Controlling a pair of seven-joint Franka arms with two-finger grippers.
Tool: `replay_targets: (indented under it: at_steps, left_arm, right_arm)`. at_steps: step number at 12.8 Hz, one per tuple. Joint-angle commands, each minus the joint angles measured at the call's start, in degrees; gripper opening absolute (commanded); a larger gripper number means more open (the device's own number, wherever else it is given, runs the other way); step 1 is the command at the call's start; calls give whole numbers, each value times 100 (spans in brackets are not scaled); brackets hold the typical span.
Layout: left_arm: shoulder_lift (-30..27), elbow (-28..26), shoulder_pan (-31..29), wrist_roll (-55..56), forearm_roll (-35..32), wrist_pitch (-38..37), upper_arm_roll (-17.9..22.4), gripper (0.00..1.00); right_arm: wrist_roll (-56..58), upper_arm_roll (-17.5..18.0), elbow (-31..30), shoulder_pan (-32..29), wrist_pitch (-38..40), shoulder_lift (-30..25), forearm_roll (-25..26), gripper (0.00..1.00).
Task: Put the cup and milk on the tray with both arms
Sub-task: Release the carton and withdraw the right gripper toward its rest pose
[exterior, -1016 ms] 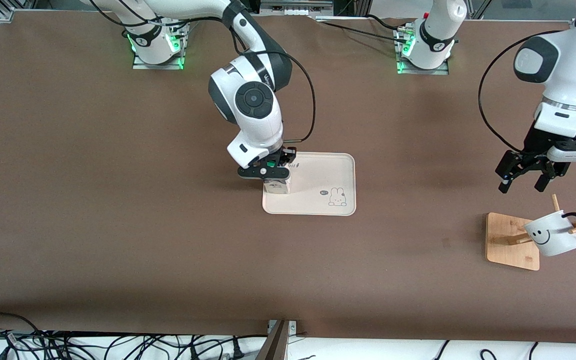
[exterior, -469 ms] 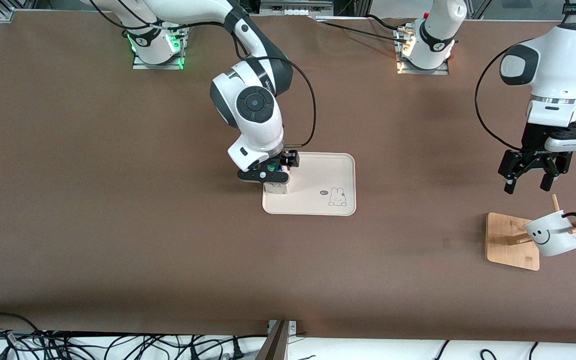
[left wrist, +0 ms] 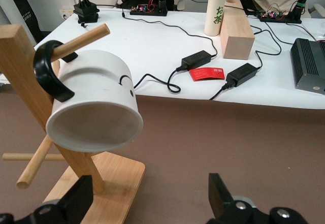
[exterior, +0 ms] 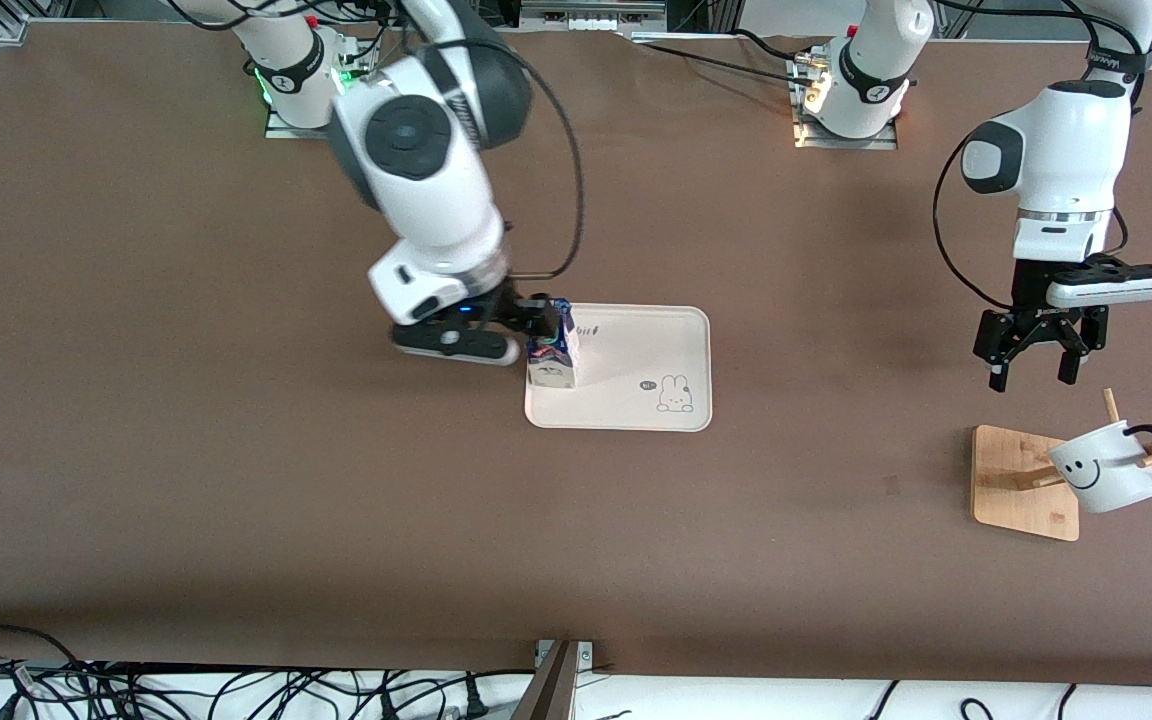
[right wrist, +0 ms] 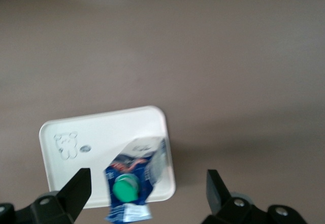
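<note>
Right claw [exterior: 496, 340]: mine, spread wide and gripping nothing, up in the air over the counter [exterior: 236, 450] just beside the tray's edge toward the right arm's end; its two fingers [right wrist: 76, 188] stood clear on either side of the milk's top in the right wrist view.
Milk [exterior: 553, 352]: stood upright on the tray [exterior: 636, 400], at the corner nearest my right claw, green cap [right wrist: 125, 189] up (the carton was free of both fingers).
Tray: lay flat near the middle of the counter, its bunny drawing [exterior: 675, 394] at the end toward the left arm.
Left claw [exterior: 1032, 365]: mine too, fingers parted and empty, pointed well forward at a slant over bare counter beside the wooden rack [exterior: 1021, 480].
Cup [exterior: 1104, 466]: hung tilted on a peg of the rack, toward the left arm's end of the counter, well apart from the tray; smiley face showing, black handle [left wrist: 46, 71] looped over the peg.
</note>
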State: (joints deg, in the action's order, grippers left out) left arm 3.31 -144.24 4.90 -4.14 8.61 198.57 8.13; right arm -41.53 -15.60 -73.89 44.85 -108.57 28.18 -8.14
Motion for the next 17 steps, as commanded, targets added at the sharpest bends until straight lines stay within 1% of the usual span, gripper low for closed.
replay_targets:
  at_steps: [1, 3, 4, 5, 6, 7, 8, 10, 11, 12, 14, 15, 17]
  left_arm:
    - [64, 106, 2, -17, 27, 32, -31, 100]
    - [144, 177, 2, -17, -9, 32, -31, 100]
    - [152, 229, 54, -17, -9, 32, -31, 100]
    - [222, 317, 63, -69, -35, 32, -31, 100]
    - [292, 318, 63, -105, -52, 32, -31, 100]
    - [337, 318, 63, -105, -53, 41, -31, 100]
    - [354, 318, 63, -96, -53, 59, -31, 100]
    - [459, 448, 55, -87, -44, 68, -31, 100]
    - [538, 502, 37, -79, -35, 68, -22, 100]
    - [565, 572, 37, -79, -35, 68, -22, 100]
    - [732, 852, 37, -87, -35, 68, -22, 100]
    - [811, 1010, 28, -87, -35, 68, -22, 100]
    - [917, 1126, 28, -87, -35, 50, -22, 100]
  right_arm:
    - [616, 13, -134, -580, 781, -558, -118, 100]
    - [1547, -49, -195, -1011, 1379, -875, -144, 100]
    - [2022, -75, -317, -1283, 1452, -1041, -144, 100]
    - [2557, 125, -484, -1782, 1522, -1234, -144, 100]
    - [2893, 579, -642, -2378, 1636, -1419, -92, 100]
    - [3105, 941, -809, -2889, 1707, -1638, -22, 100]
    - [3351, 1084, -1046, -3155, 1725, -1910, 179, 100]
    - [3643, 1557, -1713, -3761, 1681, -2534, 549, 100]
    - [3765, 1594, -1925, -3834, 1681, -2763, 637, 100]
    - [3854, 1586, -1962, -3835, 1716, -2853, 725, 100]
    - [4100, 1551, -1848, -3843, 1734, -2854, 822, 100]
    - [4127, 1464, -1822, -3843, 1734, -2836, 822, 100]
    - [4101, 1428, -1734, -3852, 1725, -2792, 822, 100]
